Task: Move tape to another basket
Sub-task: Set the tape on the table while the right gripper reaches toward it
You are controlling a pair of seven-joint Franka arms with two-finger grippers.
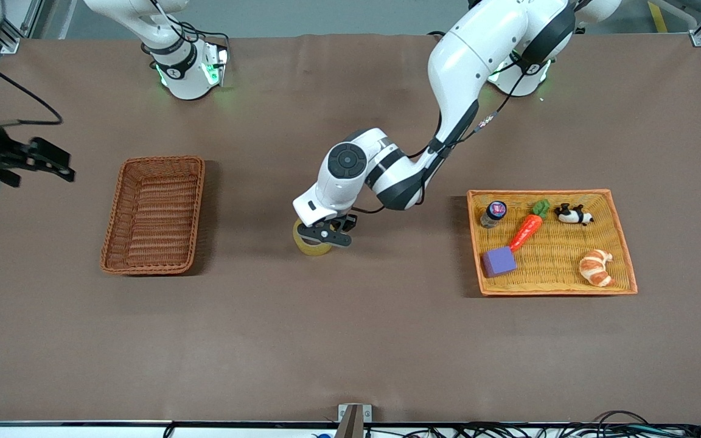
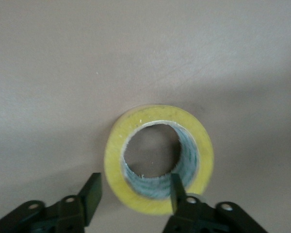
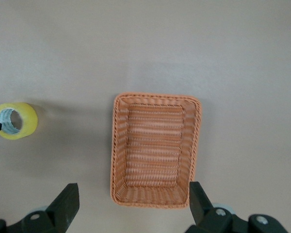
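The left pincer [image 1: 325,235] is above the tape [image 1: 310,244], which lies flat on the bare table [image 1: 350,340] between the two baskets, hole facing up. From the left wrist view, both fingers are above the ring, with neither inside the grey core. They look spread, with a gap between them, no longer pinching. The reddish-brown basket [image 1: 154,214] sits empty toward the right arm's end. The right pincer [image 3: 131,206] hangs above it with fingers wide apart, moving, probably to take over. The yellow tray [image 1: 624,255] holds a carrot [image 1: 527,231], a croissant [image 1: 596,267] and a purple block [image 1: 499,261].
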